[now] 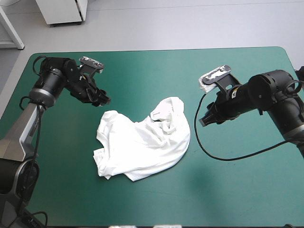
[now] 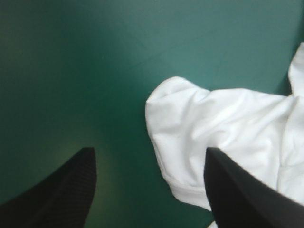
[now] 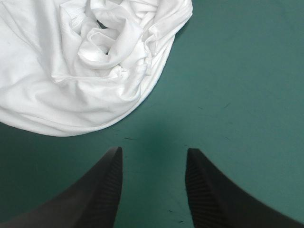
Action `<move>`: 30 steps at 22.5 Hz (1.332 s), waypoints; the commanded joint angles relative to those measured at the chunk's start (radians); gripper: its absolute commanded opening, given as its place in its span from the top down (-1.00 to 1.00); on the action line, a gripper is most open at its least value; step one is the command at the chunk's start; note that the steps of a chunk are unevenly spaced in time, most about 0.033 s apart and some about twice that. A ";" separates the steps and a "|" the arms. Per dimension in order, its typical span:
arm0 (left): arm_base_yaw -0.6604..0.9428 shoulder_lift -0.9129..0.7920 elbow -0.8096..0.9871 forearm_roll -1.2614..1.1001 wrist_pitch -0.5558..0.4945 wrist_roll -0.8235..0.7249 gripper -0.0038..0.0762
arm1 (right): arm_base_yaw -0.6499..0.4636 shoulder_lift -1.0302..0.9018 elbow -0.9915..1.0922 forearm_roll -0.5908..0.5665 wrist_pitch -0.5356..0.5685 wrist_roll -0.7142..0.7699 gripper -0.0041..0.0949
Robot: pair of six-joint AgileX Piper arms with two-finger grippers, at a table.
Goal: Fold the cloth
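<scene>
The white T-shirt (image 1: 142,140) lies crumpled in a loose heap in the middle of the teal-green table. My left gripper (image 1: 103,99) hovers just off the heap's far left corner, open, with nothing between its fingers. In the left wrist view the T-shirt (image 2: 223,128) lies ahead, and one finger (image 2: 242,194) partly overlaps its hem; the left gripper (image 2: 149,154) stands over bare cover. My right gripper (image 1: 205,121) stays open a short way off the heap's right edge. In the right wrist view the T-shirt (image 3: 85,66) lies ahead of the right gripper (image 3: 153,154), apart from it.
Bare teal-green cover (image 1: 228,190) surrounds the heap on all sides. The table's front edge (image 1: 166,224) runs close below the heap, and its far edge (image 1: 156,50) lies just behind both arms.
</scene>
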 commanded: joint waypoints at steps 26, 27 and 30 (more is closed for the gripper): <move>0.001 0.236 0.017 -0.123 -0.125 0.024 0.23 | 0.000 0.118 -0.030 -0.103 -0.169 -0.005 0.01; -0.001 0.238 0.017 -0.127 -0.125 0.026 0.35 | 0.000 0.138 -0.037 -0.110 -0.175 -0.005 0.01; -0.006 0.252 0.017 -0.133 -0.123 0.028 0.72 | 0.000 0.200 -0.061 -0.123 -0.181 -0.005 0.01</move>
